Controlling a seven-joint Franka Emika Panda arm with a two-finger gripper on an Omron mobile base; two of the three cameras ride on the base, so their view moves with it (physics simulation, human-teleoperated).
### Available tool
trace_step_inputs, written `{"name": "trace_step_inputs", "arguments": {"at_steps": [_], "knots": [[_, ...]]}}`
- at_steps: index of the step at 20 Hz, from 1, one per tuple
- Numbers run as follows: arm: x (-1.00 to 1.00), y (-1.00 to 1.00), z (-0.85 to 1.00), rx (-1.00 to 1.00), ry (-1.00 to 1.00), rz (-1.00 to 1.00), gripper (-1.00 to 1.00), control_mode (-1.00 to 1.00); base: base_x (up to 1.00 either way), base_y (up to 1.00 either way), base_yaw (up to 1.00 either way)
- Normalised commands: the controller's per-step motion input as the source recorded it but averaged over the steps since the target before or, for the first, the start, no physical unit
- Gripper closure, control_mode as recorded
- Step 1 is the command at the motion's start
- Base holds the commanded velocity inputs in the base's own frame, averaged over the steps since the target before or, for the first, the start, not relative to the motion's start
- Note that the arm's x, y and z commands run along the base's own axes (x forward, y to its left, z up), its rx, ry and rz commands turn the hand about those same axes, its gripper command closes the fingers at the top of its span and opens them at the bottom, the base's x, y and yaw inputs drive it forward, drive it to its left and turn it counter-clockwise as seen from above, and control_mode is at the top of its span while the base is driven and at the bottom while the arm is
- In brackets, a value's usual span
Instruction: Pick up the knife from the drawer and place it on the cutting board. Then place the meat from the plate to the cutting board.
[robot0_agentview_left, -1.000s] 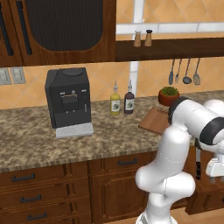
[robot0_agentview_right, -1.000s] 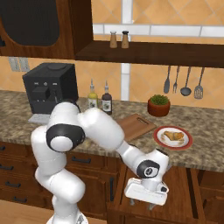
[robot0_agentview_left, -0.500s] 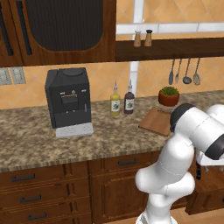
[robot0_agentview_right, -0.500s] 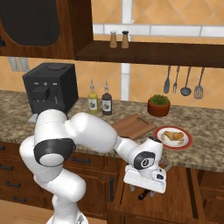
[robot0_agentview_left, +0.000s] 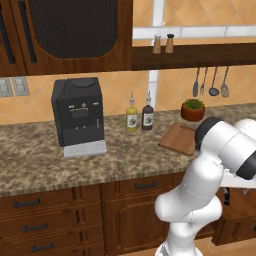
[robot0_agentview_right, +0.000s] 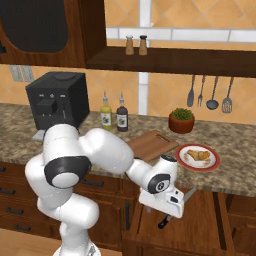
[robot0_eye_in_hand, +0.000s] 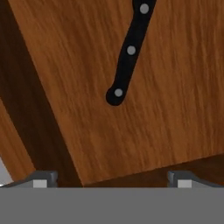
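The knife (robot0_eye_in_hand: 130, 51) lies on the wooden floor of the open drawer (robot0_agentview_right: 205, 220), its dark riveted handle running toward the top of the hand view. From the right base view its handle (robot0_agentview_right: 165, 221) and grey blade (robot0_agentview_right: 187, 196) stick out from under my hand. My gripper (robot0_eye_in_hand: 111, 180) hangs open above the drawer floor, short of the handle's end and touching nothing. The reddish-brown cutting board (robot0_agentview_right: 151, 145) (robot0_agentview_left: 179, 138) lies bare on the counter. Just right of it stands the red-rimmed plate (robot0_agentview_right: 212, 162), with the meat (robot0_agentview_right: 197, 155) on it.
A potted plant (robot0_agentview_right: 181, 120) stands behind the board and two bottles (robot0_agentview_right: 113, 116) to its left. The black coffee machine (robot0_agentview_left: 78, 115) is further left. Ladles and spatulas (robot0_agentview_right: 210, 95) hang on the wall. The drawer's dark side wall (robot0_eye_in_hand: 26, 109) runs beside my fingers.
The arm's elbow has swung round and the hand has shifted slightly toward the counter, uncovering the knife in the drawer. The gripper stays open; the knife has not moved.
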Motion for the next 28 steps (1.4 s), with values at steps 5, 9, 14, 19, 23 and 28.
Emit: {"name": "trace_step_inputs", "arguments": {"at_steps": [5,9,14,19,23,28], "knots": [[0.09,-0.04,-0.25,-0.02,-0.11,-0.08,-1.00,-1.00,0.00,0.00,0.00],[0.01,-0.16,-0.22,-0.07,-0.15,-0.10,-1.00,-1.00,0.00,0.00,0.00],[0.23,-0.15,-0.08,-0.05,-0.12,-0.08,-1.00,-1.00,0.00,0.00,0.00],[0.29,0.00,0.00,-0.03,-0.12,0.00,-1.00,-1.00,0.00,0.00,0.00],[0.07,-0.09,0.00,0.00,-0.07,0.00,-1.00,-1.00,0.00,0.00,0.00],[0.11,-0.14,-0.07,0.02,0.00,0.00,-1.00,-1.00,0.00,0.00,0.00]]}}
